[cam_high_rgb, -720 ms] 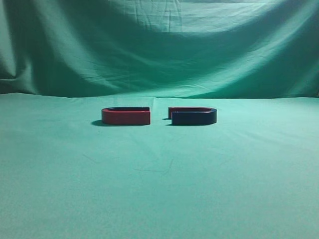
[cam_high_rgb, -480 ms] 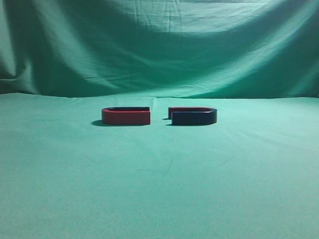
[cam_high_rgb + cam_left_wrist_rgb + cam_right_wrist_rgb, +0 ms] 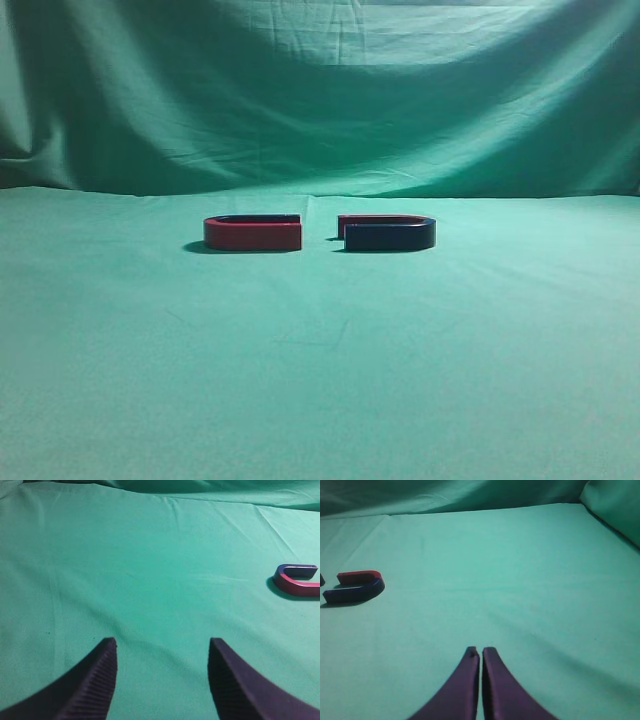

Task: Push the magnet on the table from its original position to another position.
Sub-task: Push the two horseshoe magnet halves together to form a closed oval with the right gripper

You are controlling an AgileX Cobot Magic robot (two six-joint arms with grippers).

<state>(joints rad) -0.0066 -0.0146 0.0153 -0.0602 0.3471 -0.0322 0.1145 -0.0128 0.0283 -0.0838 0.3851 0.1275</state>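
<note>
The right gripper (image 3: 481, 652) has its 2 fingers pressed together, holding nothing, probably so it can push like 1 blunt stick. The left gripper (image 3: 162, 647) is spread wide and empty. The magnet (image 3: 387, 233) lies flat on the table (image 3: 320, 380), nearer the back edge, just beside the red-fronted magnet (image 3: 253, 232).

Wrinkled matt green cloth over the table (image 3: 320, 380), smooth, faintly glossy painted magnet (image 3: 390, 236), ribbed dark matt left gripper (image 3: 162, 680) fingers (image 3: 95, 680)
</note>
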